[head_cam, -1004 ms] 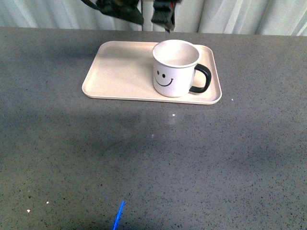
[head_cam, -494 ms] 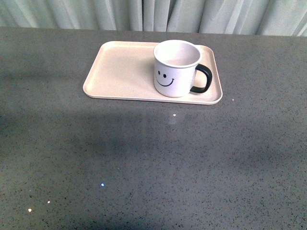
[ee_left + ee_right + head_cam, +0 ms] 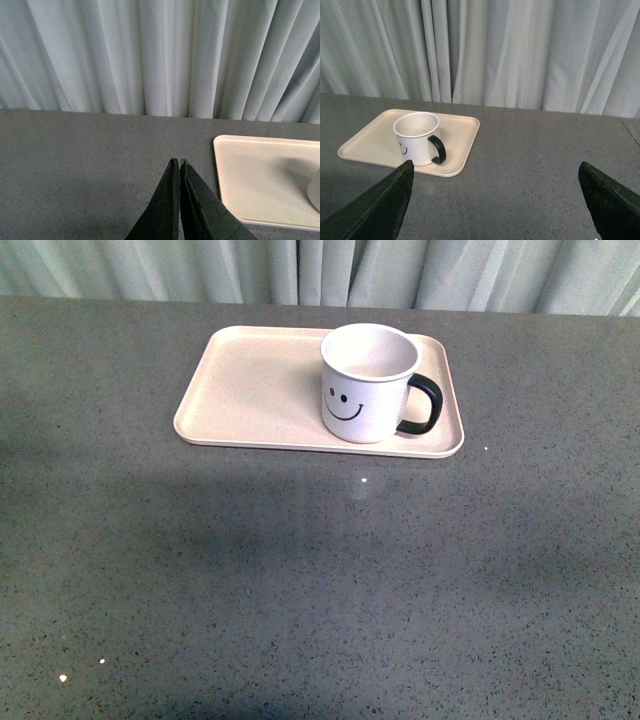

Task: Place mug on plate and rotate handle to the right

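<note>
Both arms, which hung dark over the far edge of the plate [image 3: 250, 390] a second ago, are gone from the front view. The blue glint that lay on the near part of the desk [image 3: 320, 590] has gone too. Plate and mug [image 3: 367, 383] sit where they sat.

From where I stand, the mug is upright on the right half of the plate, well inside the rim. Its open mouth faces up, and its black smiley [image 3: 343, 404] is turned toward the robot. The handle [image 3: 425, 405] sticks out to the right, over the plate's right end and close to the rim there. The left half of the plate is bare.

The plate lies flat toward the far side of the grey speckled desk, a little short of the pale curtain [image 3: 300, 270] that hangs behind it. A few small bright specks [image 3: 363, 480] dot the desk nearer the robot.

The left gripper [image 3: 178, 162] has its two dark fingers pressed together tip to tip, with nothing between them. It points toward the curtain above the desk, and its wrist view catches the left part of the plate and a sliver of the mug.

The right gripper [image 3: 495, 165] is spread wide and empty, its fingers showing only at the edges of its wrist view. It is well back from the plate, and its wrist view shows mug, handle and plate whole.
</note>
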Action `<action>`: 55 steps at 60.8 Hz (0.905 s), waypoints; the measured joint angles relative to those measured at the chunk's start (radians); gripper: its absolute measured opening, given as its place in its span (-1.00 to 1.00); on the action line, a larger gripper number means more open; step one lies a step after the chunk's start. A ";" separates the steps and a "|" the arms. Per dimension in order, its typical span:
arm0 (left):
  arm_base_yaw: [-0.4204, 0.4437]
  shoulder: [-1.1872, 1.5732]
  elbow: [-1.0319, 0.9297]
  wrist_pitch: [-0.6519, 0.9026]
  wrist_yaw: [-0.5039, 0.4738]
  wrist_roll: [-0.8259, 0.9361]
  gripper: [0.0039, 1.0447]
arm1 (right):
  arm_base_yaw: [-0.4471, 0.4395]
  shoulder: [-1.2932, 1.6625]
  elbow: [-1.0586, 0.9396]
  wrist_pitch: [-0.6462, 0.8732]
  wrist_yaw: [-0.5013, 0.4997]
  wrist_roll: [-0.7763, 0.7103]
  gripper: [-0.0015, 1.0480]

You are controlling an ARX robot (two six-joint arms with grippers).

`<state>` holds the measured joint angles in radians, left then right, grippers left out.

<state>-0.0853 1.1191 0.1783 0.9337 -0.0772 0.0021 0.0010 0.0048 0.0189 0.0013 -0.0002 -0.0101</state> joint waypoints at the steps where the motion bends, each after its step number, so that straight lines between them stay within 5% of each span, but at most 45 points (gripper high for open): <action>1: 0.003 -0.013 -0.008 -0.006 0.001 0.000 -0.98 | 0.000 0.000 0.000 0.000 0.000 0.000 0.82; 14: 0.082 -0.117 -0.093 -0.011 0.070 0.000 -0.98 | 0.000 0.000 0.000 0.000 0.000 0.000 0.82; 55: 0.082 -0.580 -0.165 -0.404 0.077 0.000 -0.98 | 0.000 0.000 0.000 0.000 0.000 0.000 0.82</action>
<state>-0.0029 0.5392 0.0135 0.5301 0.0002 0.0021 0.0010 0.0048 0.0189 0.0013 -0.0002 -0.0101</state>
